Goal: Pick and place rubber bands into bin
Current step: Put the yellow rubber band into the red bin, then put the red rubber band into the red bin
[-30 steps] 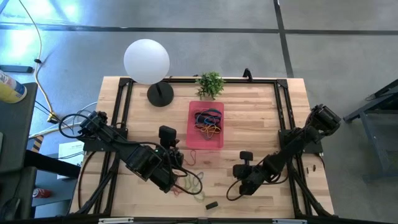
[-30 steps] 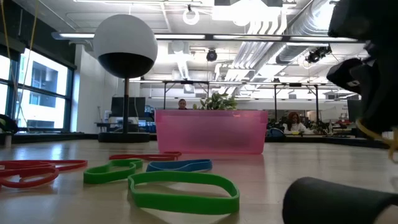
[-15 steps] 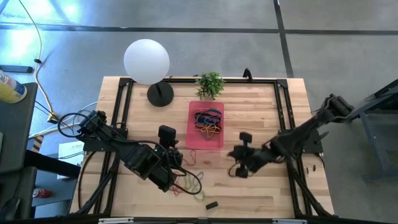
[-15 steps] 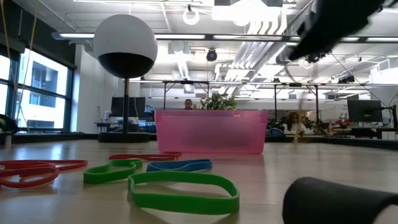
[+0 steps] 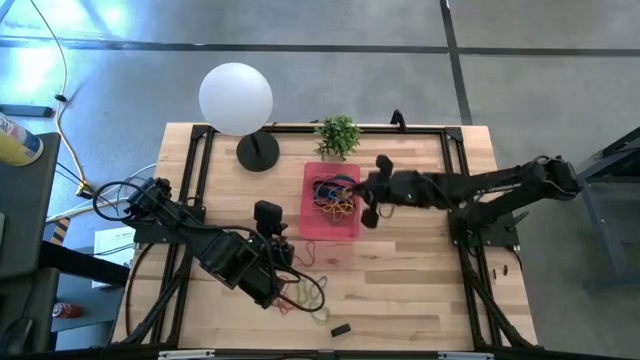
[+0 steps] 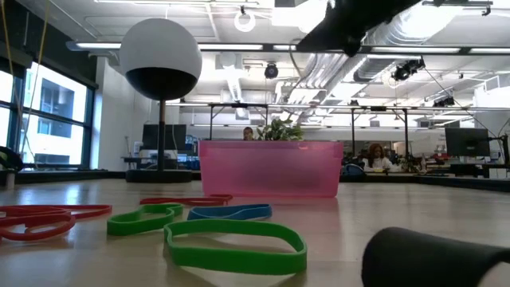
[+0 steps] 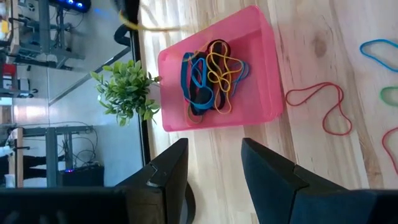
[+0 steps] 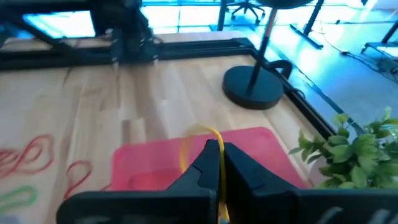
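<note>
Several rubber bands [image 5: 336, 197] sit tangled in the pink bin [image 5: 349, 229]; more lie loose on the table [image 5: 420, 290] by the left gripper [image 5: 285, 270], jaws parted, empty; right gripper [image 5: 368, 190] reaches out flat over the bin's edge, jaws clenched on a yellow rubber band [image 8: 200, 147] looping from between the fingertips.

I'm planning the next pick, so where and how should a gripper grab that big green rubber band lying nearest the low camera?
Take the big green rubber band at one strand of its long side, coming straight down from above. It lies flat on the table as an open loop with bare wood inside, so one finger can probably drop inside and one outside. The left gripper is closest; its fingers are apart.
</note>
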